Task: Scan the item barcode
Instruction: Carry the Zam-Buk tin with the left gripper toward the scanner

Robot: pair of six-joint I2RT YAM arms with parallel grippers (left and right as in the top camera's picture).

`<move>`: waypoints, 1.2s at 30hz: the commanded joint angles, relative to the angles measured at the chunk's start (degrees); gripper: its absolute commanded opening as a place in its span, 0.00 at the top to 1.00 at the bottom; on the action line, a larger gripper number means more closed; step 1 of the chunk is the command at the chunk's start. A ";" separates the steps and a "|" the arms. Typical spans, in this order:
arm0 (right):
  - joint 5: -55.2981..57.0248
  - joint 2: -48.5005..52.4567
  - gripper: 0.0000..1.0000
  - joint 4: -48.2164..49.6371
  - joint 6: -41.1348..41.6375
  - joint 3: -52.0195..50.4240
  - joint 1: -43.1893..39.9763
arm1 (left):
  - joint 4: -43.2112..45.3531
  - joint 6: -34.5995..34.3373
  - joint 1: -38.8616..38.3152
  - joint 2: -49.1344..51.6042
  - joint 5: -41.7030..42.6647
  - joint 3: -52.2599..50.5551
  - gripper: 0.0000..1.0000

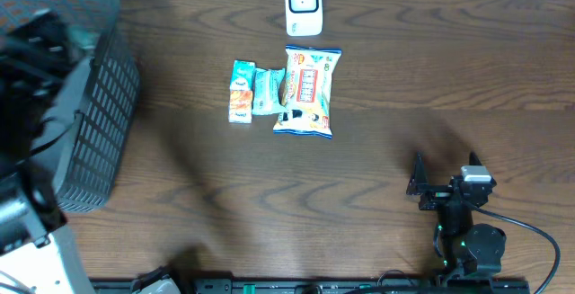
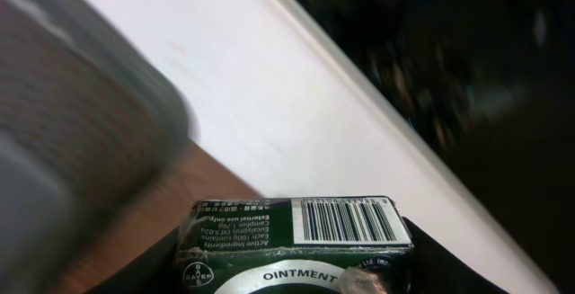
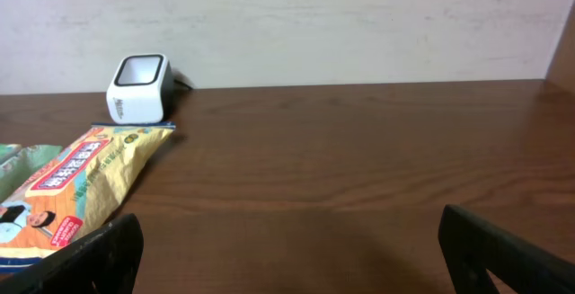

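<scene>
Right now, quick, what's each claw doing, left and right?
Left claw: closed on the ointment box, barcode face showing.
Right claw: open, holding nothing.

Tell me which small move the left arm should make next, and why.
Probably carry the ointment box to the table, just left of the snack packs. The left end effector holds the box near the basket, far from the scanner.
</scene>
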 commanded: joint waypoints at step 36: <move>0.04 -0.31 0.01 -0.07 0.37 -0.20 -0.13 | -7.67 33.99 -39.41 47.21 -48.89 0.72 0.11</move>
